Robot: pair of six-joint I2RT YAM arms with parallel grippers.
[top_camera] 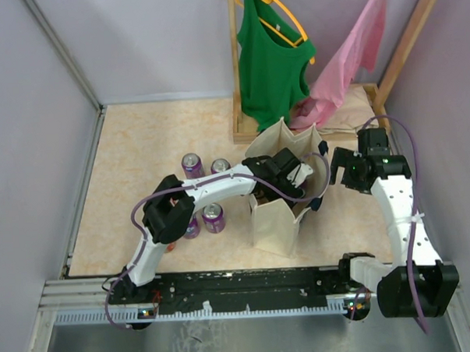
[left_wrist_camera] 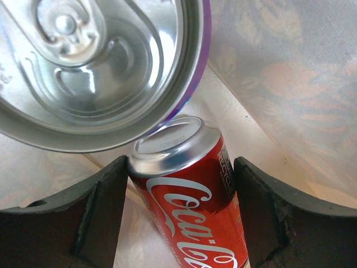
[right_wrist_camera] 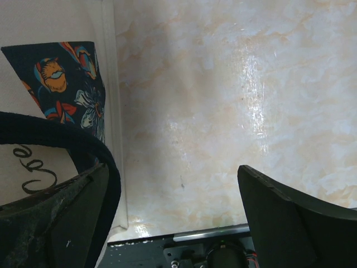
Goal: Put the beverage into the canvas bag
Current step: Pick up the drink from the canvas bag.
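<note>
The beverage, a red Coca-Cola can (left_wrist_camera: 195, 212), sits between the pads of my left gripper (left_wrist_camera: 181, 167), which is shut on it, the can's printed end pointing away. That gripper (top_camera: 297, 177) reaches down into the open top of the cream canvas bag (top_camera: 283, 213), whose cloth wall (left_wrist_camera: 290, 84) fills the background. A purple-rimmed can top (left_wrist_camera: 83, 67) lies close beside the red can inside the bag. My right gripper (right_wrist_camera: 173, 170) stands open at the bag's right side (top_camera: 340, 171). The navy handle strap (right_wrist_camera: 83, 145) drapes over its left finger.
Several purple cans (top_camera: 191, 164) (top_camera: 213, 217) stand on the table left of the bag. Behind it, a wooden rack (top_camera: 245, 129) carries a green tank top (top_camera: 273, 65) and a pink garment (top_camera: 347, 62). Walls close in both sides.
</note>
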